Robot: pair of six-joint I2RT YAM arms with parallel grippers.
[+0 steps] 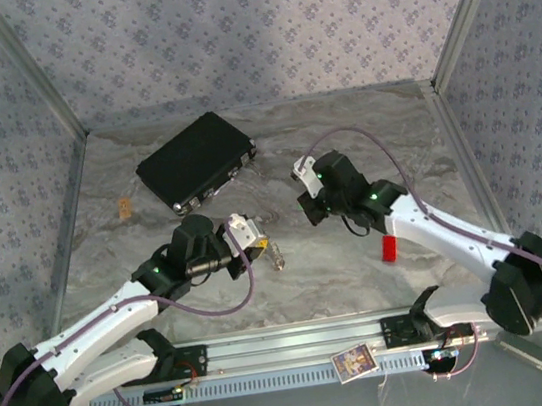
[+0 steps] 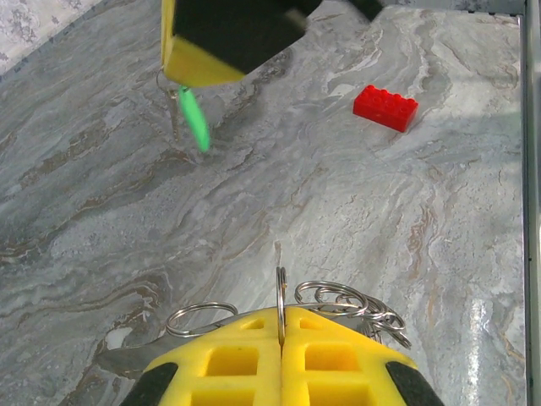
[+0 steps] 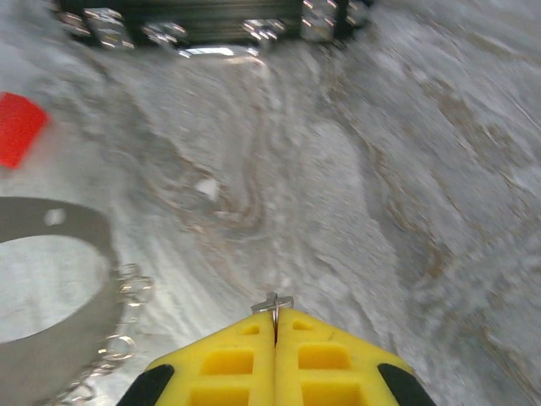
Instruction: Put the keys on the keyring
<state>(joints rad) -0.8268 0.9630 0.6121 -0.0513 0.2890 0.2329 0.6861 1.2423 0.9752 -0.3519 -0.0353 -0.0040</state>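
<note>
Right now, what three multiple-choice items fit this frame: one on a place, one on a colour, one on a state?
1. The red block lies: A in a bowl; B on the table beside the right arm; C on a shelf.
2. The key hanging from the right gripper is: A green; B red; C yellow.
3. The left gripper is: A wide open; B shut on nothing; C shut on the keyring.
Key: B, it rests on bare marble by that arm; A, bright green head; C, ring pinched edge-on.
</note>
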